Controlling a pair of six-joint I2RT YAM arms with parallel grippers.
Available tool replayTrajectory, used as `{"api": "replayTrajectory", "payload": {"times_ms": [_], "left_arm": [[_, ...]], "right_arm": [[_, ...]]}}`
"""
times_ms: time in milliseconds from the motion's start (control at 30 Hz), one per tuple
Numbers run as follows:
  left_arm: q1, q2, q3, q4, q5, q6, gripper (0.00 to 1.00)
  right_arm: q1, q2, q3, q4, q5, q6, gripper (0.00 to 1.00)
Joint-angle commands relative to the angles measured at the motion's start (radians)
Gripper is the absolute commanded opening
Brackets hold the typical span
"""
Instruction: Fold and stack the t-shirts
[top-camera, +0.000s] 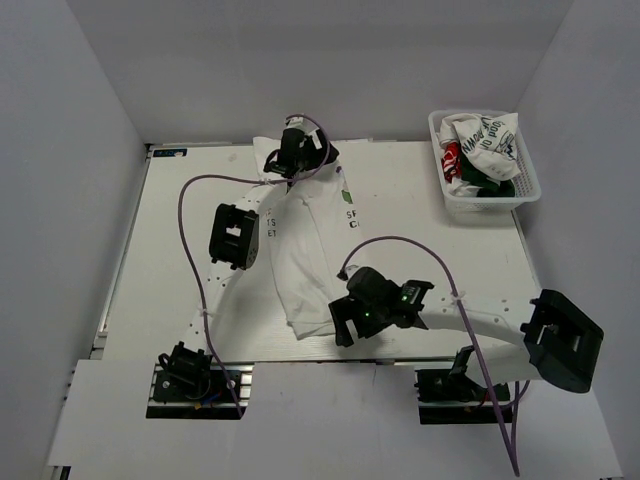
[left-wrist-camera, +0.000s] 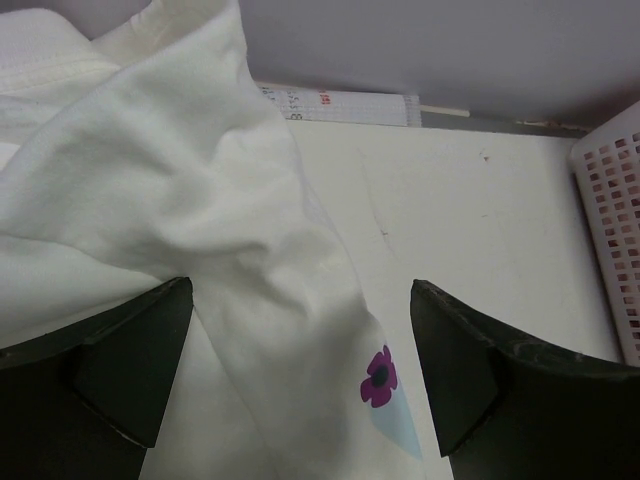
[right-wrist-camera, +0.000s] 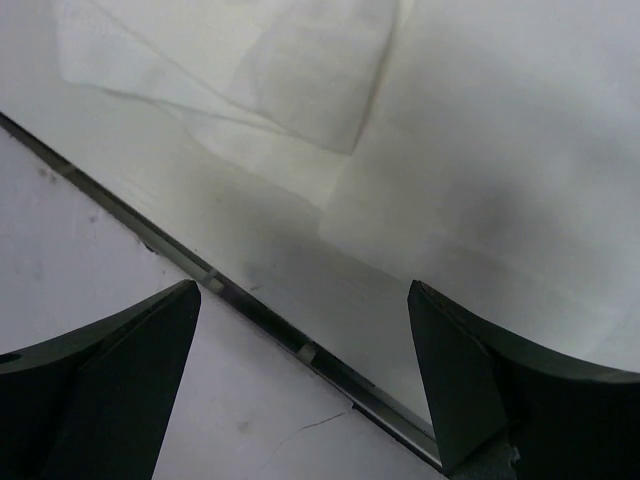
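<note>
Left pincer is wide open and holds nothing, straddling a bunched ridge of the white t-shirt at its far end. Risk: closing here grabs several layers, so the fold drags crooked. The shirt lies lengthwise mid-table, partly rumpled. Right pincer is also spread and empty, over the near hem right by the table's front edge. Risk: it dips short, clips the edge or nips only one layer. Uneven lift would skew it. Basket of unfolded shirts sits far right.

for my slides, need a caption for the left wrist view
Open left gripper over a rumpled white t-shirt with a purple flower print, basket at right
</note>
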Motion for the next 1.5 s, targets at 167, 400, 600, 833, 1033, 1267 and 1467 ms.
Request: {"api": "replayTrajectory", "payload": {"times_ms": [167,400,600,833,1033,1267,1467], "left_arm": [[0.003,-0.211,-0.029,-0.052,0.120,-0.024,1.00],[-0.081,-0.911,-0.594,-0.387,0.028,0.090,1.00],[-0.197,-1.421,-1.325,-0.430,0.020,-0.100,1.00],[-0.357,-1.636,-1.773,-0.487,0.150,-0.312,1.00],[-0.478,-1.520,-1.839,-0.546,0.097,-0.344,0.99],[-0.524,-1.399,-1.829,-0.453,0.037,-0.324,0.84],[-0.524,-1.314,-1.769,-0.465,-0.080,-0.315,0.45]], "right_arm": [[0.014,-0.184,0.052,0.070,0.149,-0.083,0.90],[-0.084,-0.181,0.057,-0.142,0.449,0.185,0.90],[-0.197,-0.198,-0.019,-0.128,0.259,0.186,0.90],[-0.257,-0.177,-0.023,-0.140,0.068,0.067,0.90],[-0.286,-0.152,-0.083,-0.091,-0.064,0.046,0.90],[-0.306,-0.128,-0.123,-0.045,-0.063,0.047,0.90],[-0.317,-0.063,-0.138,0.002,-0.037,0.052,0.86]]}}
